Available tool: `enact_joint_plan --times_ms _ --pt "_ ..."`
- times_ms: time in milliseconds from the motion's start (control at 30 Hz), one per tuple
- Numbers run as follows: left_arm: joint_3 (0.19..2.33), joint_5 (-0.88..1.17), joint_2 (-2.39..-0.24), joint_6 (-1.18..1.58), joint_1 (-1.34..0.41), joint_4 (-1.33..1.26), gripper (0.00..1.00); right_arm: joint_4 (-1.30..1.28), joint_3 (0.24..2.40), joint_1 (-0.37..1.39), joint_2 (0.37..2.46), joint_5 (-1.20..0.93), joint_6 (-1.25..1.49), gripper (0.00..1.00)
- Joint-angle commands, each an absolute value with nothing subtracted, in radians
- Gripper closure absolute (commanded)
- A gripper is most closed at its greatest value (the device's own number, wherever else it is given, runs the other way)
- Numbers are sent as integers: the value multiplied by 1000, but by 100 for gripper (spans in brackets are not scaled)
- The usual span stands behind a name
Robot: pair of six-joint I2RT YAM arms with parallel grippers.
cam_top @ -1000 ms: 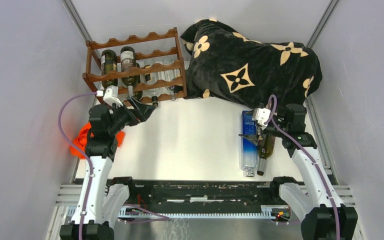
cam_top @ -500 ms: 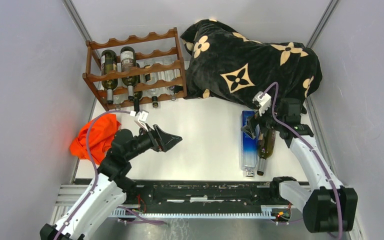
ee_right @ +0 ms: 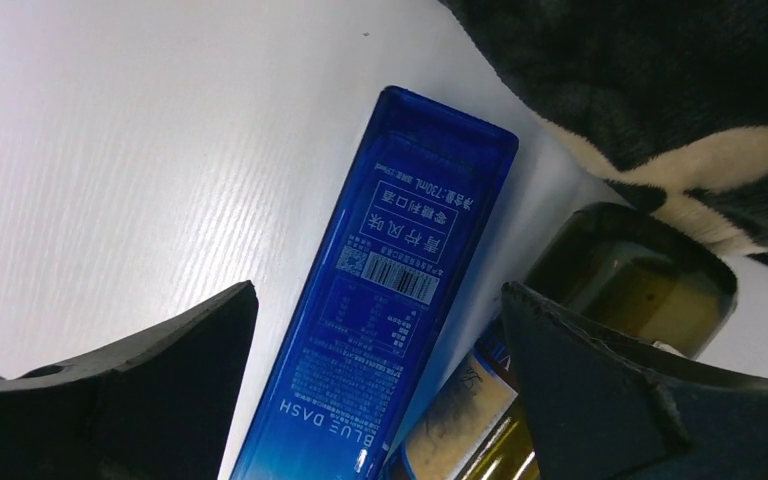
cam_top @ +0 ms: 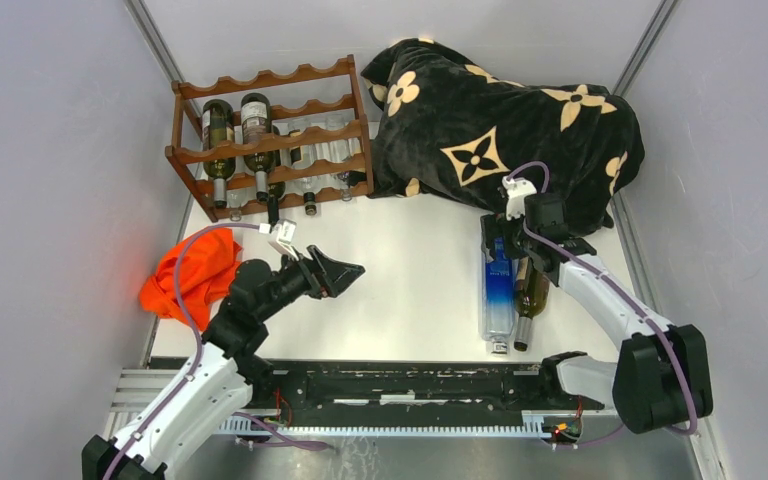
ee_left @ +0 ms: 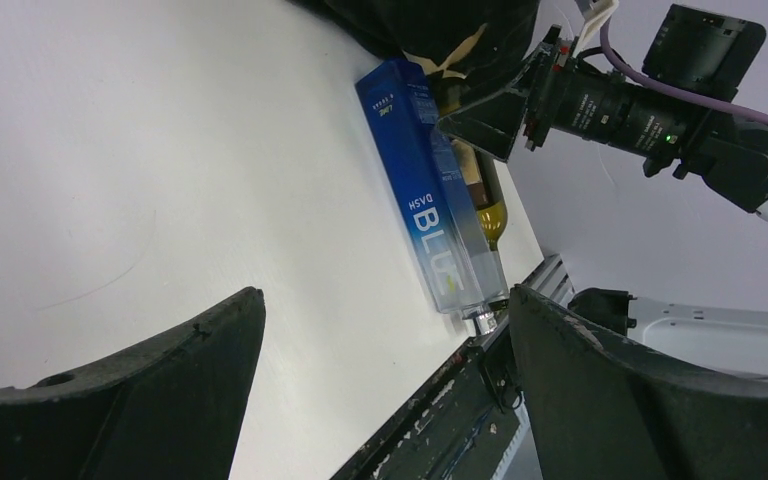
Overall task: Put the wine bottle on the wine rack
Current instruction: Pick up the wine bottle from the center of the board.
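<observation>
The dark reddish-brown wine rack [cam_top: 270, 135] stands at the far left and holds several bottles. An olive-green wine bottle [cam_top: 530, 296] lies on the table at the right, next to a blue square bottle [cam_top: 497, 290]. Both show in the right wrist view: the wine bottle [ee_right: 610, 290] and the blue bottle [ee_right: 400, 290]. My right gripper [cam_top: 498, 238] is open over their far ends [ee_right: 375, 295], one finger left of the blue bottle and the other over the wine bottle. My left gripper [cam_top: 345, 272] is open and empty over the table's middle [ee_left: 385, 300], pointing at the two bottles [ee_left: 430, 215].
A black blanket with tan flower patterns [cam_top: 505, 120] is heaped at the far right, just beyond the bottles' far ends. An orange cloth [cam_top: 192, 275] lies at the left edge. Grey walls close in both sides. A metal rail [cam_top: 410, 385] runs along the near edge.
My left arm has swung away from the rack to the table's middle, empty. My right gripper has moved toward the far ends of the two lying bottles.
</observation>
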State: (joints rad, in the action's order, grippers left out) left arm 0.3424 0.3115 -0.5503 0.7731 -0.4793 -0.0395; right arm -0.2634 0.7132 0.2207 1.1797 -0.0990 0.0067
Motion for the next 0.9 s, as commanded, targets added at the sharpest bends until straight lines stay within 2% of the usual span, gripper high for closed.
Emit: enact_joint_plan --times_ms 0,200,367,533,667,700,800,867 --pt "338 298 -583 796 -484 -143 4 -213 722 224 1247 11 137 2" --pt "330 310 -619 818 -486 -194 5 -240 758 245 1370 89 206 2" --pt "317 311 -652 841 -503 -228 5 -231 740 275 1439 151 248 7" --pt "304 284 -681 869 -548 -260 5 -225 738 300 1464 162 269 23" --pt "313 245 -699 871 -599 -261 5 -212 739 302 1454 100 272 46" --pt "318 239 -704 871 -609 -261 5 -205 741 301 1445 64 270 56" --pt "331 229 -729 871 -643 -275 5 -172 749 265 1409 -137 286 93" --pt "330 238 -761 874 -667 -316 4 -136 754 213 1392 -344 326 100"
